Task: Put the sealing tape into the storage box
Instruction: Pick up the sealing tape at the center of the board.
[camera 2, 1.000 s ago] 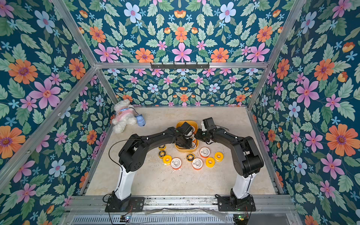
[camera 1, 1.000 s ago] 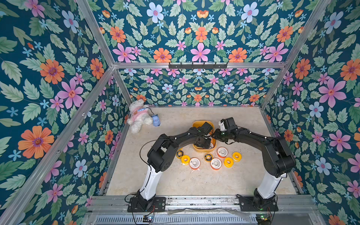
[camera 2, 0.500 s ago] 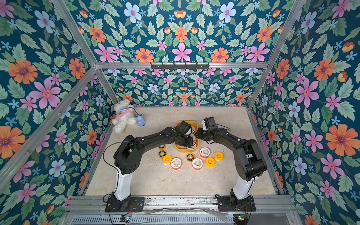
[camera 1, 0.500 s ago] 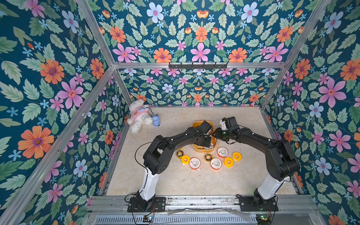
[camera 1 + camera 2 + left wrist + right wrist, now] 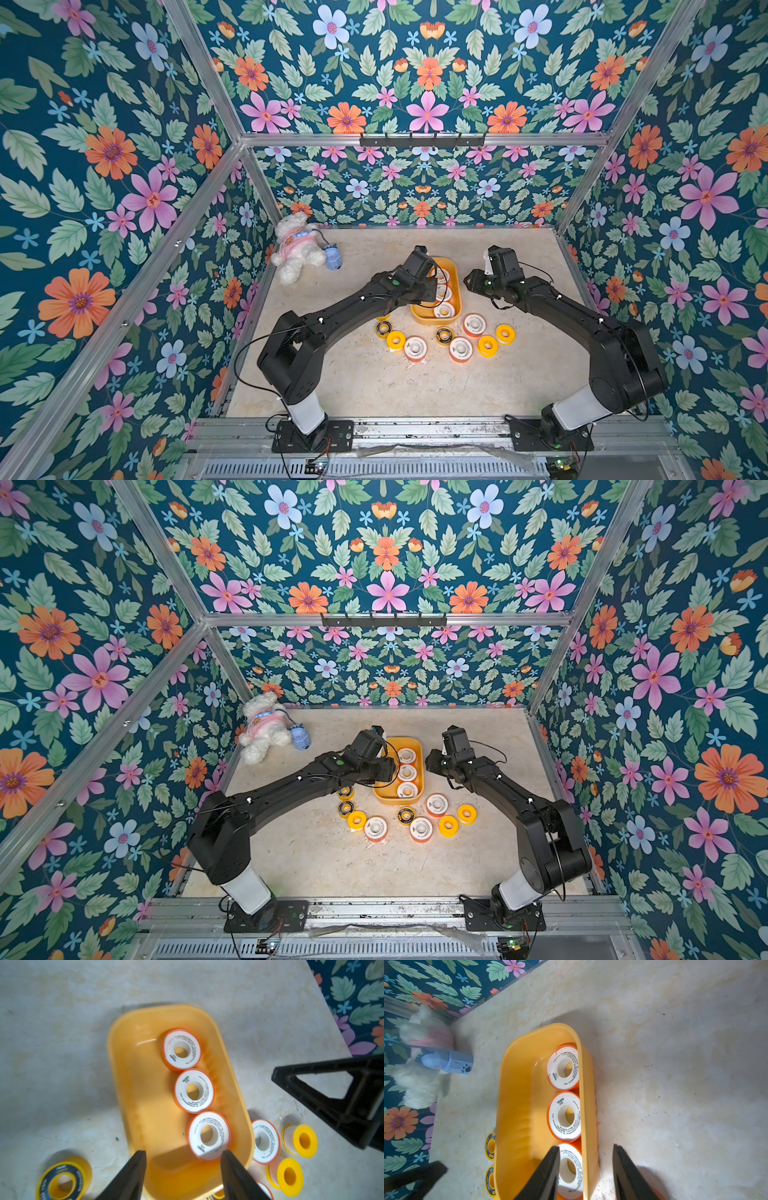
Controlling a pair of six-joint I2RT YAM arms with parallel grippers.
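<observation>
The storage box held 3 white spools. The left end effector and right end effector stood apart, empty

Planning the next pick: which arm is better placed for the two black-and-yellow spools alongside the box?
Left, probably. Both spools lie on its side of the storage box, near the open, empty left pincer; the right pincer would have to cross the box.

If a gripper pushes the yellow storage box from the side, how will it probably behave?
The storage box looks like stiff plastic on a smooth table, so it would probably slide, not bend. Its three spools lie along one long wall, so it may turn while sliding. It is shallow and wide, so tipping seems unlikely.
</observation>
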